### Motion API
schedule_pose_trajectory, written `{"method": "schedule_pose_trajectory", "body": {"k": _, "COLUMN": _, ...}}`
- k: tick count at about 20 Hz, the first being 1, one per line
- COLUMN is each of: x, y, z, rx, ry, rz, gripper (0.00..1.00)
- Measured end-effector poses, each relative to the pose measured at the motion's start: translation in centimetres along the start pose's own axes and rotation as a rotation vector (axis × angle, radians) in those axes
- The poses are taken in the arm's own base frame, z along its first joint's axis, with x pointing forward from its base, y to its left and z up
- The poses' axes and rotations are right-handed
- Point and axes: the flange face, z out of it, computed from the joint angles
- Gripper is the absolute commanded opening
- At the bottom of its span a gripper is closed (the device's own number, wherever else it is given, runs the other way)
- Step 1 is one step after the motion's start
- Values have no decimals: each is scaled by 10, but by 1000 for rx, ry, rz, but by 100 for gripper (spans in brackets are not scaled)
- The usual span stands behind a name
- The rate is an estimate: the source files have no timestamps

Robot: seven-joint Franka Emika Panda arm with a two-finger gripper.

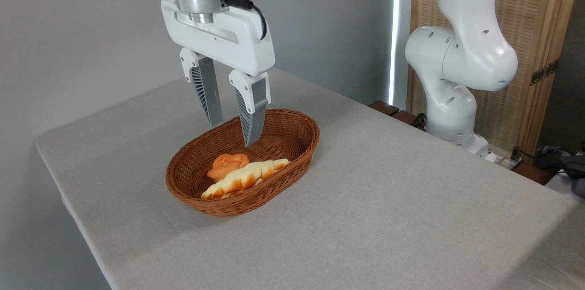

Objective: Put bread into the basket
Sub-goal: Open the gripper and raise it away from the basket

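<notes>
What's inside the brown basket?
The basket holds two things: a long braided bread along its near side and a small round orange bun just behind it. The basket floor under them is bare wicker. The open gripper hangs empty above.

I see the long braided loaf with a shiny golden-orange crust and pale seams (247,177) lying flat inside the oval reddish-brown woven wicker basket (292,158). The loaf rests along the near side of the basket, its right end pointing far. The basket sits upright on the table, near the middle.
</notes>
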Motion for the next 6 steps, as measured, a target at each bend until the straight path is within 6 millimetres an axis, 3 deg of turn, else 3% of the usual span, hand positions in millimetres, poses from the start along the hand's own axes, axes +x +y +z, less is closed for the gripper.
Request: {"method": "schedule_pose_trajectory", "body": {"k": 6, "x": 2, "y": 1, "z": -2, "rx": 2, "ry": 4, "rz": 25, "gripper": 100}}
